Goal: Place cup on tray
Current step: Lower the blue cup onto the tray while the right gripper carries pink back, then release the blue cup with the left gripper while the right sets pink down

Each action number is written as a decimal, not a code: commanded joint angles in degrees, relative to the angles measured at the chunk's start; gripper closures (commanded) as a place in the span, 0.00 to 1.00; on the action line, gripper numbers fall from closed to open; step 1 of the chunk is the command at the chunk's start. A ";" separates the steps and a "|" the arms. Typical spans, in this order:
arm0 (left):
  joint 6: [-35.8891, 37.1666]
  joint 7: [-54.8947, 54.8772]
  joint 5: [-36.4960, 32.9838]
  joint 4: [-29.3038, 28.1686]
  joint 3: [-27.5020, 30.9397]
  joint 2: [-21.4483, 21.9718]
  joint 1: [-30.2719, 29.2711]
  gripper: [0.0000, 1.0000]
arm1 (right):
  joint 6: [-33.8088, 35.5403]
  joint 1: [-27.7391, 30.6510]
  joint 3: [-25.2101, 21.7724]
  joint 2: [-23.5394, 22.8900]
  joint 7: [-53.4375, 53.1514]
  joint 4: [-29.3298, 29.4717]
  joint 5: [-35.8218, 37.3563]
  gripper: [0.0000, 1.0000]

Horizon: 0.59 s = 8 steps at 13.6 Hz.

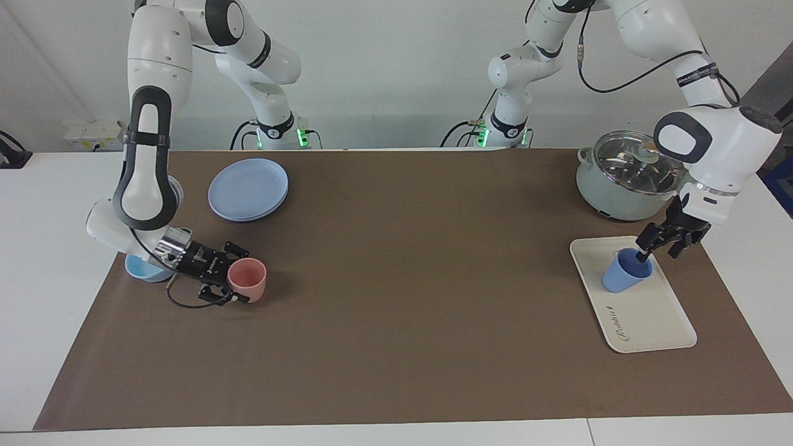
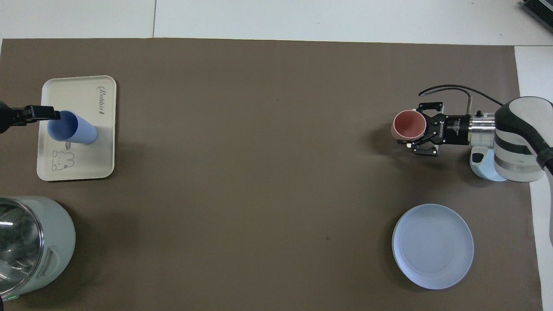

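Note:
The blue cup (image 1: 624, 272) stands on the cream-white tray (image 1: 650, 316), at the end of the tray nearer to the robots; in the overhead view the cup (image 2: 73, 128) is on the tray (image 2: 100, 142) too. My left gripper (image 1: 661, 251) is at the cup's rim. Its fingers look apart, with one fingertip (image 1: 644, 249) dipped into the cup's mouth and the other outside it. In the overhead view the left gripper (image 2: 45, 114) reaches the rim from the table's edge. My right gripper (image 1: 230, 275) is low over the mat, with its fingers closed on a salmon-pink tumbler (image 1: 248, 280).
A grey-green pot with a glass lid (image 1: 622, 179) stands close to the tray, nearer to the robots. Stacked round blue plates (image 1: 248, 189) lie at the right arm's end. A light-blue bowl (image 1: 141, 267) sits under the right arm's wrist.

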<state>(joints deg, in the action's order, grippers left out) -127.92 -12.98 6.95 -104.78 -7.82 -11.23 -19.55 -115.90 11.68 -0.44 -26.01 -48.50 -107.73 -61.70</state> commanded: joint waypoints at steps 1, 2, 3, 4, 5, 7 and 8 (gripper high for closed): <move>9.33 -3.61 -5.44 5.97 -0.26 1.21 1.61 0.00 | -2.39 0.97 0.53 0.43 2.45 -1.95 -2.02 1.00; 11.53 -5.54 -6.76 6.25 -0.35 2.34 3.45 0.00 | -2.92 0.88 0.53 0.60 3.23 -2.57 -2.10 0.67; 13.38 -6.95 -7.38 5.65 -0.35 3.83 4.43 0.00 | -3.02 0.80 0.53 0.69 5.67 -2.84 -2.11 0.24; 15.49 -8.36 -7.47 5.12 -0.44 5.07 5.57 0.00 | -3.28 0.80 0.53 0.78 6.92 -3.19 -2.11 0.16; 17.77 -9.51 -7.47 4.94 -0.35 6.30 6.97 0.00 | -3.63 0.80 0.35 0.87 7.10 -3.63 -2.02 0.08; 21.47 -9.26 -7.39 4.06 -0.35 8.41 10.48 0.00 | -4.25 1.06 -0.35 1.13 7.10 -3.63 -1.58 0.04; 22.10 -8.73 -7.39 2.67 -0.35 9.55 11.72 0.00 | -4.33 1.58 -0.79 1.48 7.19 -3.63 -1.06 0.03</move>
<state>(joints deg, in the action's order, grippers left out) -107.58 -21.26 0.92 -99.08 -8.98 -4.69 -10.50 -119.53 11.97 -0.97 -25.93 -43.61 -109.92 -61.87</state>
